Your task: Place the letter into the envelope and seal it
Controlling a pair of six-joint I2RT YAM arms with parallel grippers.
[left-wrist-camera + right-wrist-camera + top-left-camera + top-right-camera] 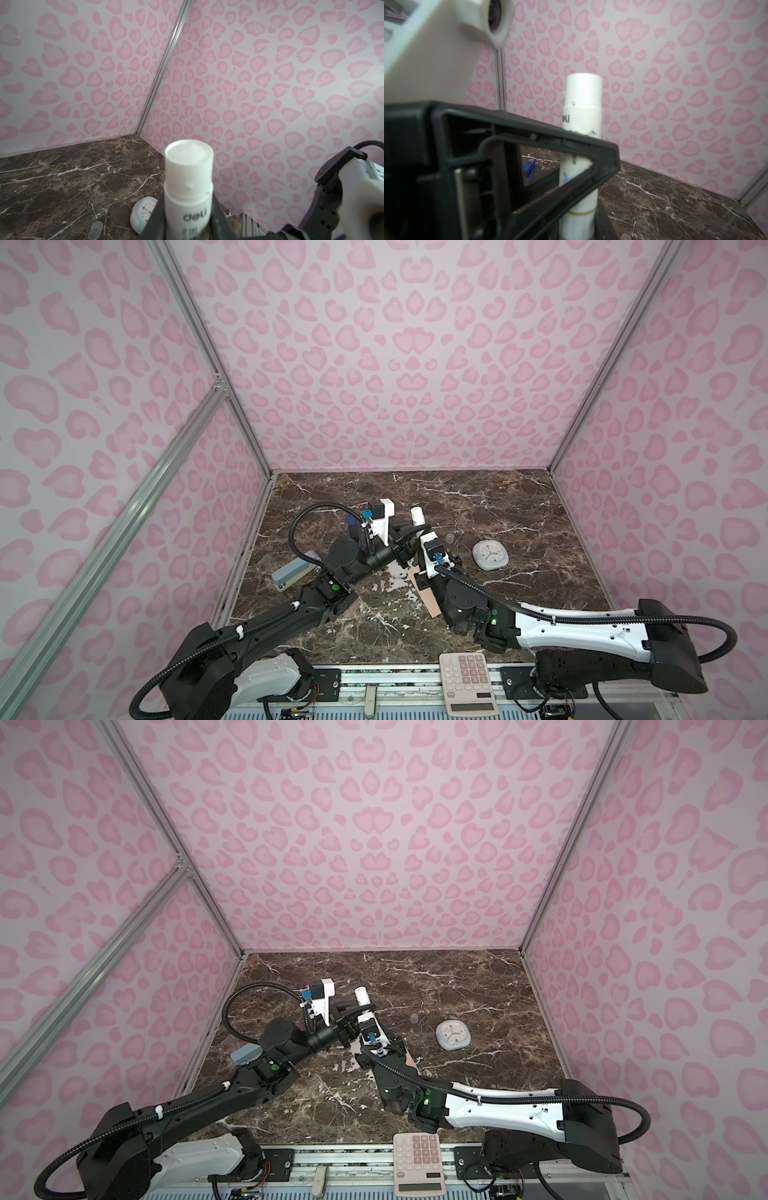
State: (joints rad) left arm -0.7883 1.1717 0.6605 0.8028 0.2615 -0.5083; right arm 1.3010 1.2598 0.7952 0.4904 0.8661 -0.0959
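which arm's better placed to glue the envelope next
Probably left: the left pincer grips the uncapped glue stick. The right pincer only sits at its base, and that arm partly covers the envelope.

Your left arm (pixel 266 620) is black-shelled above a white base (pixel 274 672), with white ties (pixel 295 605) pinning a ribbed black cable (pixel 296 526) along it. Your right arm (pixel 582 628) wears a white cover dotted with small dark holes (black at both ends). Each arm shows a green light (pixel 493 620), a white camera mount (pixel 385 516) and a blue plug (pixel 366 514).
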